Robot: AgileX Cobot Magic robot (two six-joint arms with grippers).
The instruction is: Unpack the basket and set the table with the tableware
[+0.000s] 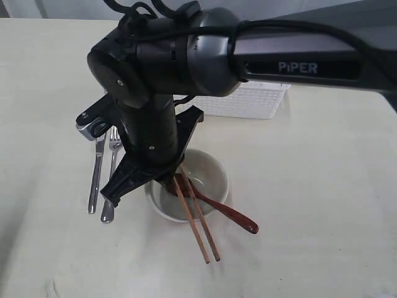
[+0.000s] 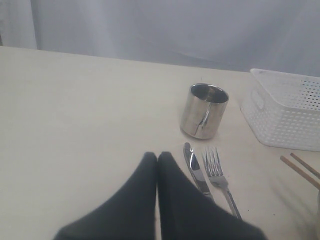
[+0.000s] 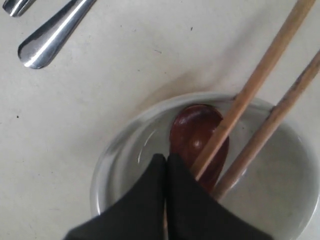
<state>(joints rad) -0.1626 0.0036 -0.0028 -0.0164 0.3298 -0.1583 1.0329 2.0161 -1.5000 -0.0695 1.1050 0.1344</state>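
Observation:
My right gripper [image 1: 170, 180] [image 3: 166, 158] is shut and empty, its tips just inside the pale round bowl [image 1: 211, 169] [image 3: 116, 150]. A reddish-brown spoon [image 1: 231, 215] [image 3: 192, 127] lies in the bowl with its handle out over the rim. The wooden chopstick pair [image 1: 201, 233] [image 3: 260, 75] lies across the top of the bowl. Left of the bowl lie the steel knife [image 1: 95, 177] [image 2: 196, 170] and fork [image 1: 112, 174] [image 2: 218, 171]. Beyond them stand the steel cup [image 2: 203, 110] and the white basket [image 1: 248, 102] [image 2: 287, 117]. My left gripper [image 2: 157, 155] is shut and empty, short of the knife.
The right arm [image 1: 298, 62] stretches in from the right over the basket and hides most of it. A grey curtain [image 2: 175, 30] hangs behind the table's far edge. The fork's handle end [image 3: 50, 36] lies close to the bowl.

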